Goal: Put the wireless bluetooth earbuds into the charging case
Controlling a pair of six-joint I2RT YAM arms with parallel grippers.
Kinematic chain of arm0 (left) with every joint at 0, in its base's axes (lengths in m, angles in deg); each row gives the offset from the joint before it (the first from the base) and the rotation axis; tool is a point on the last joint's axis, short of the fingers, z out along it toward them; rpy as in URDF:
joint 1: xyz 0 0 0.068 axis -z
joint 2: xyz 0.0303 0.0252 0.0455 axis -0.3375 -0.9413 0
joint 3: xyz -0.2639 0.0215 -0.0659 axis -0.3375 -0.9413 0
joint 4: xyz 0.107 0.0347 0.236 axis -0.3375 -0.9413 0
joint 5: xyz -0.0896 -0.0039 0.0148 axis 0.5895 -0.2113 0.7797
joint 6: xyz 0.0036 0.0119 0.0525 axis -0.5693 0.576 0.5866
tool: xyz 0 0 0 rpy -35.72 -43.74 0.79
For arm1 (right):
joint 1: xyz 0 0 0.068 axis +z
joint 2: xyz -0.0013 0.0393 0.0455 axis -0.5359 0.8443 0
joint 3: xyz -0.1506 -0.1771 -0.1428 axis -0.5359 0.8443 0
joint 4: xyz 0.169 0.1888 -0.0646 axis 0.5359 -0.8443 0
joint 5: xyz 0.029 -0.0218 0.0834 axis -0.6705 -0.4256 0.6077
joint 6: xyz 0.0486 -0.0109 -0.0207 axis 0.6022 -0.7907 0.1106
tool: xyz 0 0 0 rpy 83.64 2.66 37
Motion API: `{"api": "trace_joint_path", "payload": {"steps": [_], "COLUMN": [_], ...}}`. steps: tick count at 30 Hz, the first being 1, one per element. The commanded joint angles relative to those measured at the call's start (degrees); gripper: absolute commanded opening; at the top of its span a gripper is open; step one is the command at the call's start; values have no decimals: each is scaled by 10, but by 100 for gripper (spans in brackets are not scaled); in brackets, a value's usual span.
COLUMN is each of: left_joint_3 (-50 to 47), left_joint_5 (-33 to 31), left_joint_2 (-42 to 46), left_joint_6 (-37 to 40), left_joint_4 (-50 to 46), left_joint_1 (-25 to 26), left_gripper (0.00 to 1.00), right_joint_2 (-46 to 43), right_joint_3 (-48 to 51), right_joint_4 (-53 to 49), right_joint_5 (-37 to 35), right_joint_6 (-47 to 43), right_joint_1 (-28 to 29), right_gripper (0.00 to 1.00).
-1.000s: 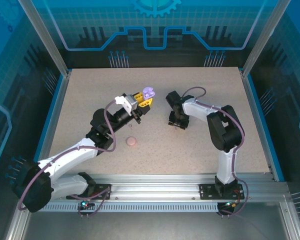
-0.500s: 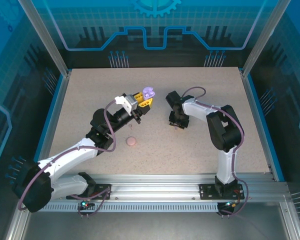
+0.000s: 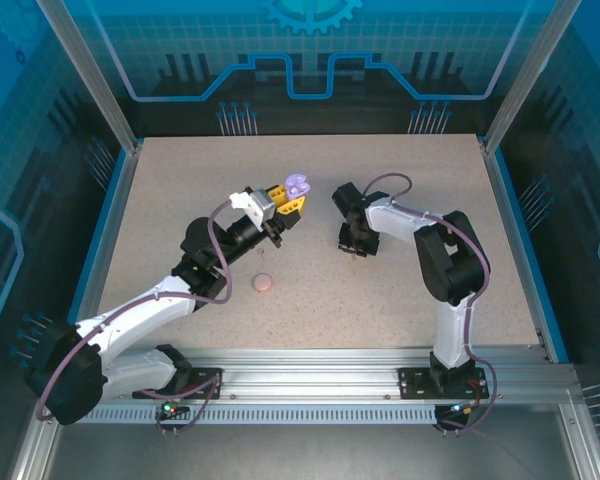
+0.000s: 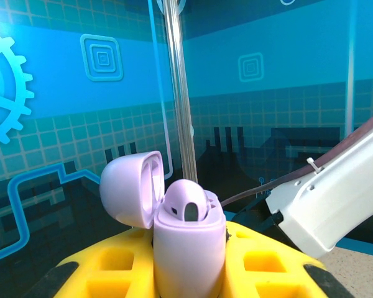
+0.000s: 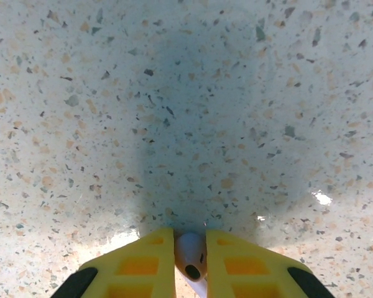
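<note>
My left gripper (image 3: 289,199) is raised over the table's middle and shut on an open purple charging case (image 3: 298,184). In the left wrist view the case (image 4: 189,251) stands upright between the yellow fingers (image 4: 99,270), lid (image 4: 130,188) swung to the left, with one purple earbud (image 4: 186,202) seated in it. My right gripper (image 3: 354,249) points down at the tabletop just right of centre. In the right wrist view its yellow fingers (image 5: 137,264) are shut on a pale pinkish-white earbud (image 5: 190,254), right above the speckled surface.
A closed round pink case (image 3: 264,284) lies on the speckled table (image 3: 450,190) near the left arm's forearm. Blue transparent walls and aluminium posts ring the table. The right arm's white link (image 4: 336,186) shows close to the held case in the left wrist view.
The right gripper has closed further over the same spot. The left arm and purple case have not moved.
</note>
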Motion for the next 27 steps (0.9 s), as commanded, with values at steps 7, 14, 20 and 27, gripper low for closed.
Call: {"api": "trace_joint_path", "payload": {"steps": [7,14,20,27], "left_joint_3": [5,14,24,41], "left_joint_5": [1,9,23,34], "left_joint_2": [7,7,12,11], "left_joint_6": [-4,-5,0,7], "left_joint_4": [10,9,3,-2], "left_joint_1": [3,3,4,6], "left_gripper": [0,0,0,0], "right_joint_2": [-109,-226,-337,-433], "right_joint_3": [55,62,43,1], "right_joint_4": [94,114,136,186], "right_joint_5": [12,12,37,90], "right_joint_6": [-50,-102,-148,-187], "right_joint_1": [-2,-3,-3,-3], "right_gripper": [15,15,17,17]}}
